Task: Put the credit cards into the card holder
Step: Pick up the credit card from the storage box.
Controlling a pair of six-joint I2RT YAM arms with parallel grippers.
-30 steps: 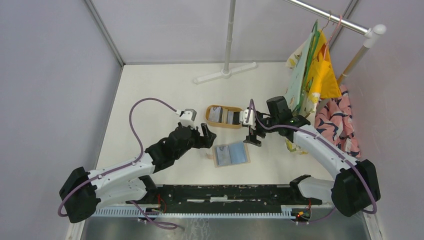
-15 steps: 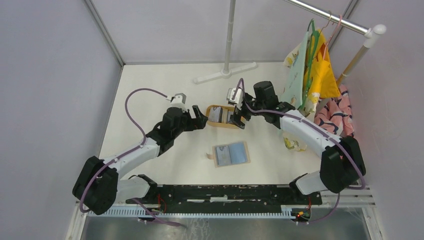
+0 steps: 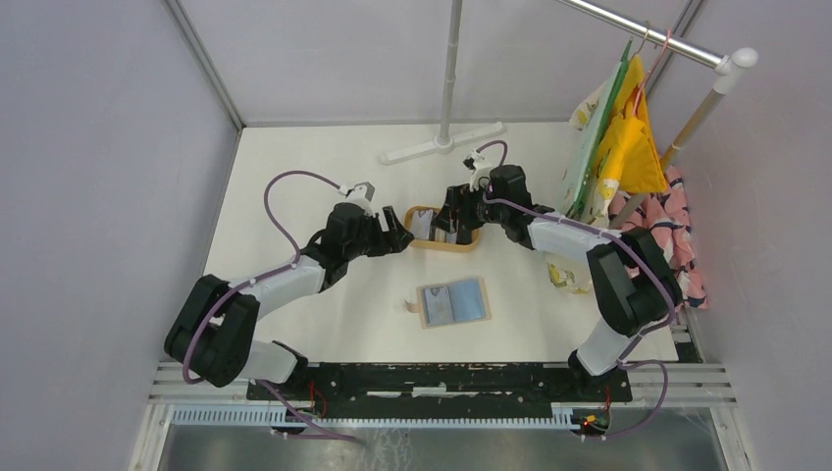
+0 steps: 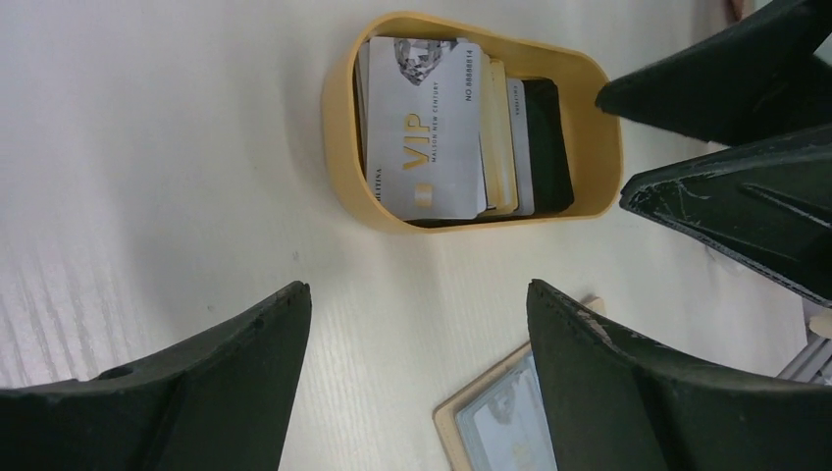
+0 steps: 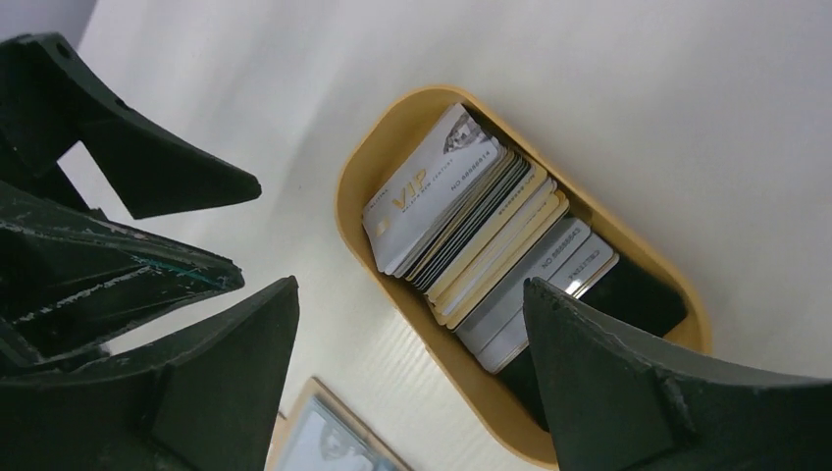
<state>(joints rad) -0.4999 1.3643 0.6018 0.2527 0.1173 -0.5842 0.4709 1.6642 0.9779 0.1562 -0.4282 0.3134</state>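
The thin silver, cream and black plastic credit cards (image 3: 426,227) sit stacked in the oval tan tray (image 3: 437,246) at the top view's middle. The open beige, blue-lined card holder (image 3: 452,302) lies below it, apart. The left claw (image 4: 417,294) and right claw (image 5: 410,287) flank the tray, fingers spread and empty, though filling has begun.

- left arm (image 3: 280,285): white link shells, black rounded joint housings.
- right arm (image 3: 559,235): same white-and-black build.
- shoulder housing (image 3: 211,332): bulky, black, rounded; the same on both arms.
- purple cable (image 3: 297,176): one loops along each arm, base to wrist.
- camera block (image 3: 359,192): small, grey-white, at left wrist.
- left gripper (image 4: 420,289), right gripper (image 5: 410,287): matte black wedge fingers, edges scuffed pale.
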